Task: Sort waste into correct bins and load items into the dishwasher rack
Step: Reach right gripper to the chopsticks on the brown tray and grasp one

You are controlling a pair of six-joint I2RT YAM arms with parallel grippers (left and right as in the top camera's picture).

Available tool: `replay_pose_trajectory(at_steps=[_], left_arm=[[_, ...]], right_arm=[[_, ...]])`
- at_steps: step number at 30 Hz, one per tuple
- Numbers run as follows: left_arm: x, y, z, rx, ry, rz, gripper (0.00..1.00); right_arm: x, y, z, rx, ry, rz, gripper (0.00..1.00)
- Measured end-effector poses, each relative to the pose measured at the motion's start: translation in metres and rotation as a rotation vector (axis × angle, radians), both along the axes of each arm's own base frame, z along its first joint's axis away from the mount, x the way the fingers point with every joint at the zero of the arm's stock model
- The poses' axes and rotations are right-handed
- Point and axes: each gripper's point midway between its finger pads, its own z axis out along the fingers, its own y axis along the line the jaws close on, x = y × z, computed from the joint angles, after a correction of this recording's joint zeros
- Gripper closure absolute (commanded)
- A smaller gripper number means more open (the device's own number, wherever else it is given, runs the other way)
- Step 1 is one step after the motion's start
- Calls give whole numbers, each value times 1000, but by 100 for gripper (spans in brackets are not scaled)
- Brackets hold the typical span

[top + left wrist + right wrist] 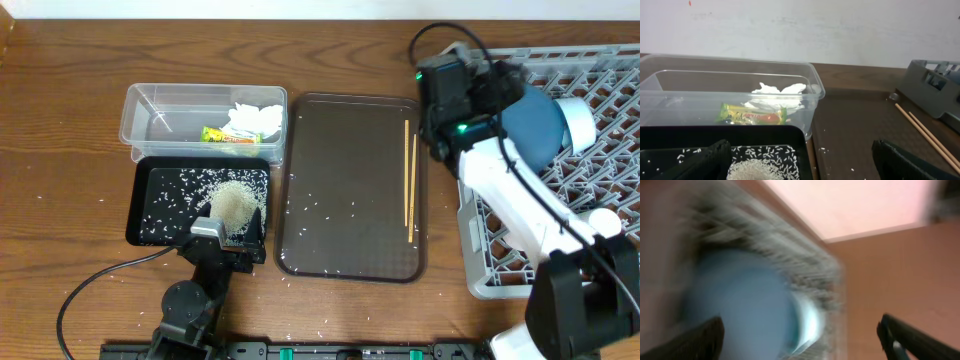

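Note:
The clear bin [150, 112] holds the snack wrapper [225, 136] and the white tissue [255, 118]; both also show in the left wrist view, wrapper [752, 116] and tissue [777, 97]. The black bin [150, 205] holds rice. My left gripper [800, 162] is open at the black bin's near edge [225, 238]. Two chopsticks [409, 175] lie on the brown tray [350, 190]. The dark-blue plate [530, 130] and pale-blue bowl [578, 120] stand in the grey rack [610, 75]. My right gripper [497, 88] is open and empty beside the plate; its wrist view [800, 340] is blurred. A white cup is visible in the rack.
Loose rice grains lie scattered on the tray and on the table near its front edge [320, 332]. A black cable [90, 285] loops at the front left. The right arm [520, 210] crosses over the rack's left side.

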Motion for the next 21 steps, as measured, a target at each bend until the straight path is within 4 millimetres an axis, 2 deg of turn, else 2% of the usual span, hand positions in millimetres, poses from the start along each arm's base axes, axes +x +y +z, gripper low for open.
replay_pose_trajectory(at_steps=[3, 4, 6, 8, 10, 15, 21], left_arm=[[0, 0, 0, 0, 0, 0, 8], [0, 0, 0, 0, 0, 0, 8], [0, 0, 0, 0, 0, 0, 8], [0, 0, 0, 0, 0, 0, 8], [0, 0, 0, 0, 0, 0, 8], [0, 0, 0, 0, 0, 0, 8], [0, 0, 0, 0, 0, 0, 8]], right_arm=[[-22, 43, -38, 257, 127, 80, 33], [-30, 60, -52, 381, 174, 90, 36], [-43, 86, -69, 589, 238, 77, 49], [-52, 108, -80, 774, 281, 25, 53], [-54, 122, -86, 890, 293, -27, 55], [-43, 138, -113, 1018, 294, -121, 60], [-45, 125, -162, 957, 331, -255, 57]])
